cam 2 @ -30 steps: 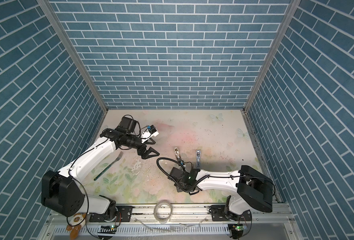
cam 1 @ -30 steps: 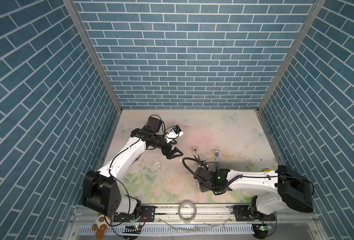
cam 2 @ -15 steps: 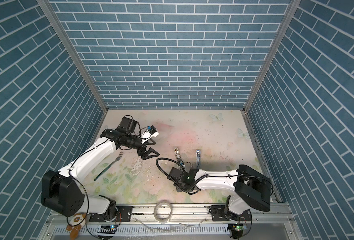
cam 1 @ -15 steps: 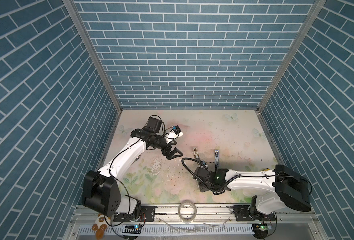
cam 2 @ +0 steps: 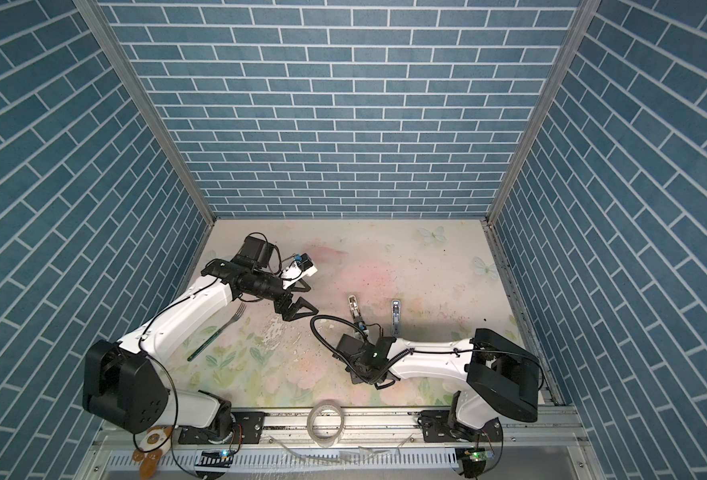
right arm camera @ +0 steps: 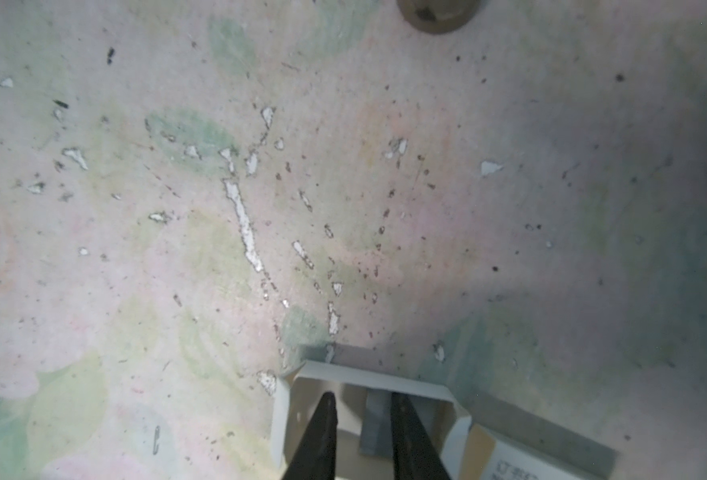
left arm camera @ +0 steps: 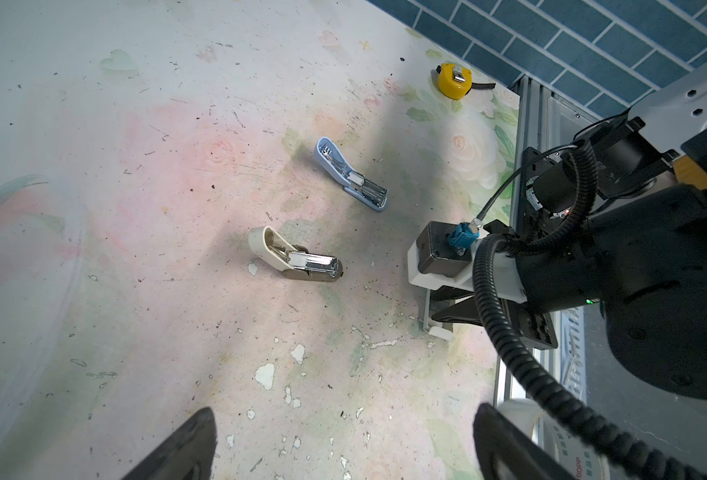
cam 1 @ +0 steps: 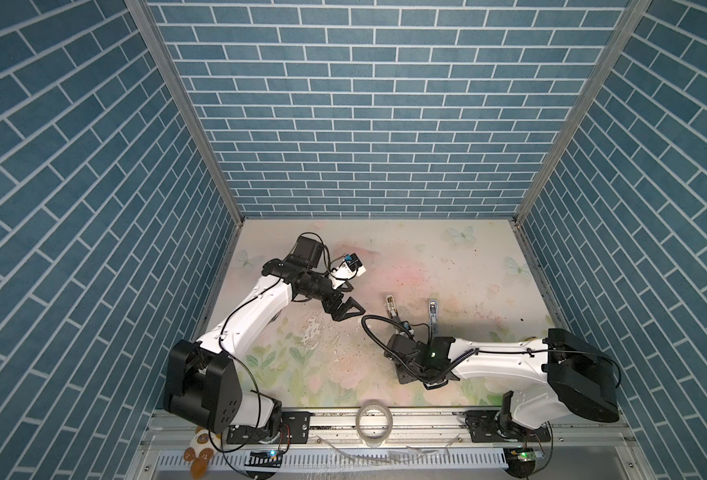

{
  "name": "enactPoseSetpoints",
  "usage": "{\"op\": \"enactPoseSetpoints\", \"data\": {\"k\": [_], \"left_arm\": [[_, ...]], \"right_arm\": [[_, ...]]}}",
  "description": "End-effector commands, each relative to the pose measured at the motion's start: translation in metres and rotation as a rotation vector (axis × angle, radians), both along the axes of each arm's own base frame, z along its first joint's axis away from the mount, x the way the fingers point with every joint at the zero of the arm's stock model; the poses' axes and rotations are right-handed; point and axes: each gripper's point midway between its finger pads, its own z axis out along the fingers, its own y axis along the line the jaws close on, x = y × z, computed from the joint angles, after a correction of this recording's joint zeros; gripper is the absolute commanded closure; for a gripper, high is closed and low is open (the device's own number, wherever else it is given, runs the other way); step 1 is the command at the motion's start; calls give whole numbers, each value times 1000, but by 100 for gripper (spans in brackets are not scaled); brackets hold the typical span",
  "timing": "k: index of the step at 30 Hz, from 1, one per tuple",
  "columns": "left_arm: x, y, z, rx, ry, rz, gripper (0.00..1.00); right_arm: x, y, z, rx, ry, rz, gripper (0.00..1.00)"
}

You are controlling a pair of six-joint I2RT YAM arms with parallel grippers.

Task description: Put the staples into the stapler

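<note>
Two staplers lie hinged open mid-table, a beige stapler (cam 1: 391, 307) (left arm camera: 293, 257) and a blue stapler (cam 1: 432, 316) (left arm camera: 351, 176). Nearer the front edge, my right gripper (right arm camera: 364, 401) points down into the staples' white inner tray (right arm camera: 364, 376). Its fingers stand a small way apart astride a grey strip of staples (right arm camera: 374, 424), and a gap shows on one side of the strip. The printed outer box (right arm camera: 509, 461) lies beside the tray. My left gripper (cam 1: 345, 309) (left arm camera: 349, 449) hovers wide open and empty, left of the beige stapler.
A green-handled fork (cam 2: 218, 332) lies under the left arm. A tape roll (cam 1: 374, 424) sits on the front rail. A yellow tape measure (left arm camera: 451, 81) is near the right wall. The mat is flaked and speckled around the middle.
The right arm has shifted very slightly over the tray. The left arm has sunk very slightly, and both staplers have stayed put.
</note>
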Motion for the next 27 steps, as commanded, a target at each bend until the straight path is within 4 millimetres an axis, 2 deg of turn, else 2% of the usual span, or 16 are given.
{"op": "enactPoseSetpoints", "data": {"k": [1,12,27], "left_arm": [[-4,-1,-3,-2,1,-14,3],[-4,-1,-7,-8,3,-15,3],[-5,-2,-10,-12,18,-15,3]], "right_arm": [[-5,-12,-5,-48,29,-51,74],[-8,-5,-6,-23,49,-48,76],[-7,-14,-10,-96,52,-75,74]]}}
